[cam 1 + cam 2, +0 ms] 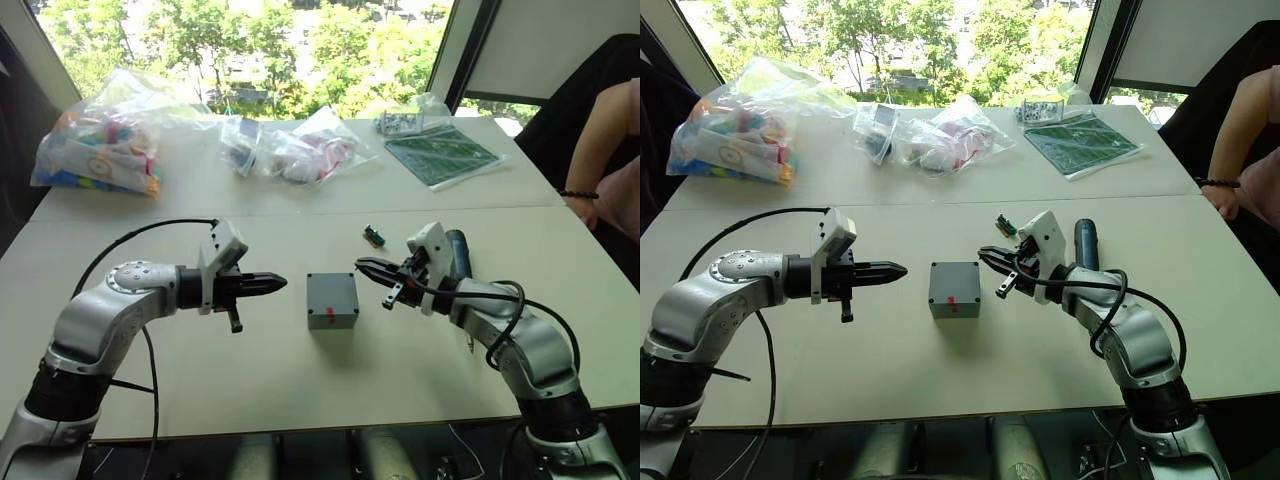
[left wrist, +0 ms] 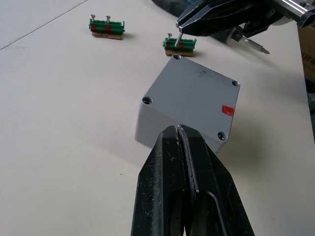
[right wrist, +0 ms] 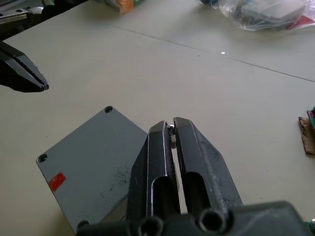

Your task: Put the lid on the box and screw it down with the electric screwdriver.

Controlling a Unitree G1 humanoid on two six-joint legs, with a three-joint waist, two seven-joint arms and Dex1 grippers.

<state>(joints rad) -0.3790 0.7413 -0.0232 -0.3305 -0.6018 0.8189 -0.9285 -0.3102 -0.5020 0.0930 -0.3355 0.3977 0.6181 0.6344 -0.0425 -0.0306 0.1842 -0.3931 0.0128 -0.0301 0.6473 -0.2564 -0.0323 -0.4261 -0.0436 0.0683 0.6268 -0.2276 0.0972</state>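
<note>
The grey box (image 1: 332, 318) stands mid-table, closed by the lid (image 2: 197, 93), a flat grey top with a screw hole at each corner and a small red spot. My left gripper (image 1: 280, 283) is shut and empty, level with the box on its left and pointing at it. On the box's right my right gripper (image 1: 360, 265) hovers over the box's far right corner, shut on a tiny metal screw (image 3: 171, 129). The dark electric screwdriver (image 1: 458, 250) lies on the table behind my right wrist, and its bit (image 2: 256, 45) shows in the left wrist view.
Two small green terminal blocks (image 2: 106, 27) (image 2: 180, 45) lie just beyond the box. Plastic bags of parts (image 1: 100, 145) (image 1: 295, 150) and a green circuit board (image 1: 440, 155) sit at the table's far side. A person's arm (image 1: 600, 150) rests at the right edge.
</note>
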